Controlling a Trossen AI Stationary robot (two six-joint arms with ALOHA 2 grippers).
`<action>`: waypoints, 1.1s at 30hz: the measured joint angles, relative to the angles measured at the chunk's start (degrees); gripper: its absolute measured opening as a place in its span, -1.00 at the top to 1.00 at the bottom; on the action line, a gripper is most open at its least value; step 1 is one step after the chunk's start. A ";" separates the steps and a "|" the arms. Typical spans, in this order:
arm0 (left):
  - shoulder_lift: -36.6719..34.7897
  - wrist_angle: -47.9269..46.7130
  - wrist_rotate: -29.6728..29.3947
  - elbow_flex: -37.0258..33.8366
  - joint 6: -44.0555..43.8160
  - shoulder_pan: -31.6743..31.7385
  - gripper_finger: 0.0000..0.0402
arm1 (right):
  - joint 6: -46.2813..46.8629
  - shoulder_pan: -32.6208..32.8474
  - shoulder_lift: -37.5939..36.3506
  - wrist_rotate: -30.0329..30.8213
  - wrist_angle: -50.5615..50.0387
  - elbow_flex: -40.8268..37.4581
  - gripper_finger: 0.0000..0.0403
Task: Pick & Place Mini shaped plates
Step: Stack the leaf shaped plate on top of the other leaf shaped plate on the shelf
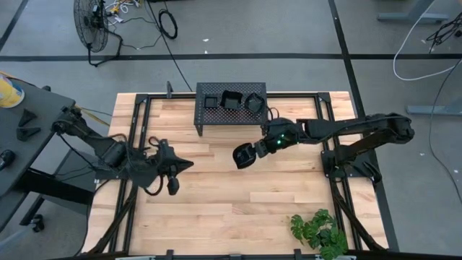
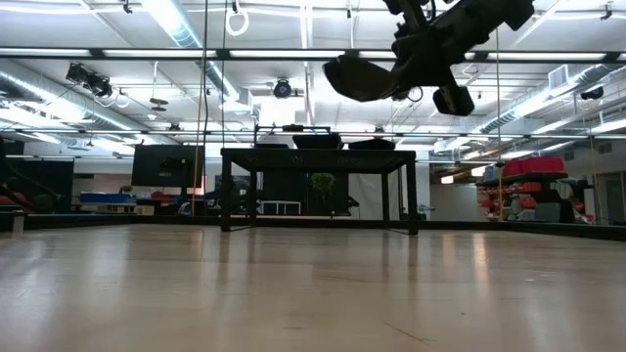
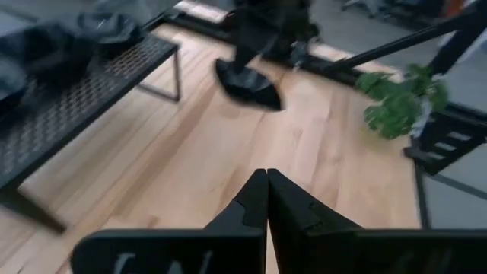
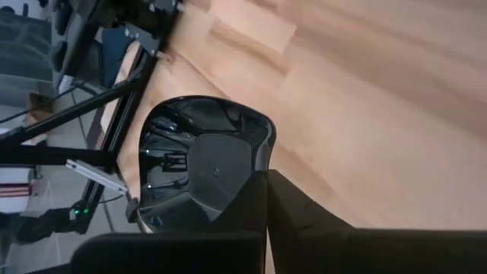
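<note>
High view showed your right gripper (image 1: 254, 151) with jaws clenched on a mini plate (image 1: 243, 155) above the counter (image 1: 238, 202); your left gripper (image 1: 186, 165) had jaws clenched, empty.

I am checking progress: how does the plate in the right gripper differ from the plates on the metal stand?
The plate in the right gripper hangs tilted in the air above the table, pinched at its rim; the plates on the metal stand rest there, untouched. It is alone; they sit side by side. All are small, black and glossy.
</note>
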 joint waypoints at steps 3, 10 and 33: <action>-0.48 5.11 4.24 0.00 6.74 3.47 0.97 | -3.68 -1.81 -0.41 0.01 -3.91 2.52 1.00; -2.68 6.49 12.81 0.00 14.92 12.68 0.96 | -11.95 -7.48 -0.39 -1.69 -11.55 7.75 1.00; -4.07 6.40 27.19 0.00 22.89 28.50 0.94 | -41.63 -35.78 0.50 -15.68 -29.78 24.71 1.00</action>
